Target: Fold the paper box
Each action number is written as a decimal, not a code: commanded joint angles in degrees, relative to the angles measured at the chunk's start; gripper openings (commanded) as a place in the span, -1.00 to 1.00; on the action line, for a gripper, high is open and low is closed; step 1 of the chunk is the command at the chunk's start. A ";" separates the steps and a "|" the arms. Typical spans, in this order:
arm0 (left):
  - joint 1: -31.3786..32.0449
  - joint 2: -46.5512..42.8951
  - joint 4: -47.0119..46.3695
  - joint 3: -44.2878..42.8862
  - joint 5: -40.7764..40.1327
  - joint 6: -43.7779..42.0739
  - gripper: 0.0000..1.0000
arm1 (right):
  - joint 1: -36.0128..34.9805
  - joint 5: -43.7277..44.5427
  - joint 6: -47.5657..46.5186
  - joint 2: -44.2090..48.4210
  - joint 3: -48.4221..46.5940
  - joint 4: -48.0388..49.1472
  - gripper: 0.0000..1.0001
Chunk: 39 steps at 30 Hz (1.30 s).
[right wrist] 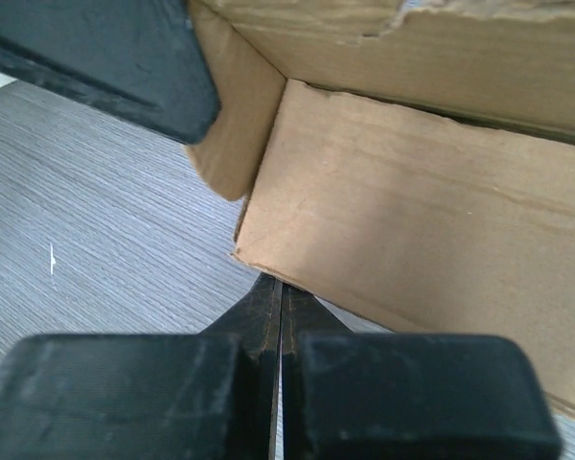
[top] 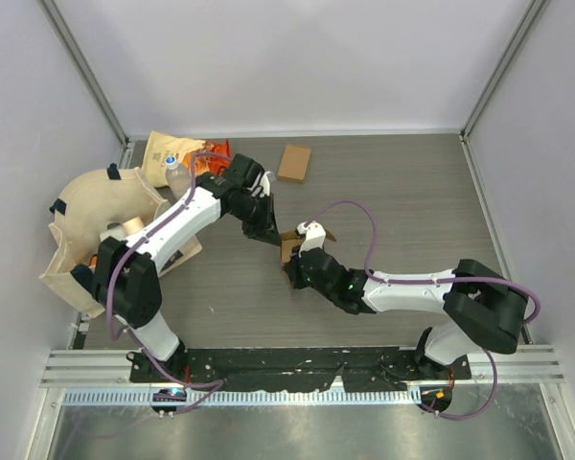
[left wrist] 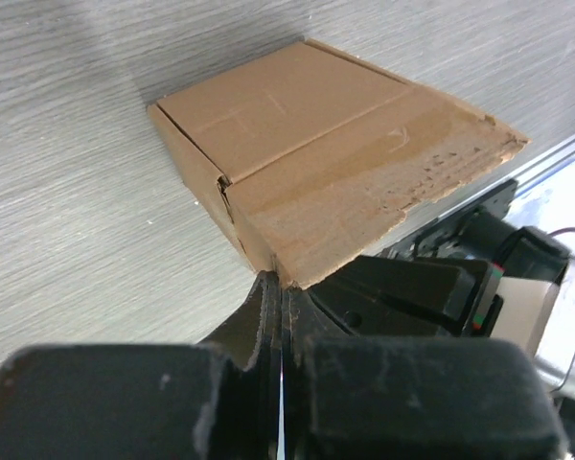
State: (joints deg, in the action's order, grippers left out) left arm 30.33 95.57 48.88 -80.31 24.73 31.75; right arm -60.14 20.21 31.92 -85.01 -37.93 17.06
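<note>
A small brown paper box (top: 291,245) sits mid-table with its flaps partly up. My left gripper (top: 274,236) reaches it from the far left. In the left wrist view the box (left wrist: 307,134) has one closed panel with a torn-edged flap sticking out from it. The left gripper (left wrist: 280,280) is shut, with the near corner of the torn-edged flap pinched at its tips. My right gripper (top: 297,270) comes from the near side. In the right wrist view it (right wrist: 280,286) is shut, its tips tucked under the lower edge of a box panel (right wrist: 412,220). A left finger (right wrist: 105,67) shows at the top left.
A second flat brown box (top: 294,162) lies at the back. A beige cloth bag (top: 96,230), a tan packet (top: 165,151) and an orange packet (top: 217,150) crowd the left side. White walls enclose the table, and a metal rail (top: 297,369) runs along the near edge.
</note>
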 commanded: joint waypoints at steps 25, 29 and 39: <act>4.57 3.22 3.15 0.16 -10.05 7.63 -1.00 | 7.21 -2.81 -8.01 27.52 -5.04 -34.61 -0.49; 4.57 3.22 3.50 -0.37 -10.14 7.28 -1.00 | 22.76 -14.82 -11.08 31.22 -4.52 -34.65 -0.30; 4.65 3.05 5.61 -2.92 -10.14 5.08 -1.00 | 27.02 -25.93 -24.44 25.51 -2.94 -26.12 -0.01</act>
State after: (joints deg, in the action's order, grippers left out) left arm 35.09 98.83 52.88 -80.51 15.99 38.63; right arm -31.09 -1.26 14.50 -58.81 -41.45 -12.47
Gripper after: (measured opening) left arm 0.009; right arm 0.475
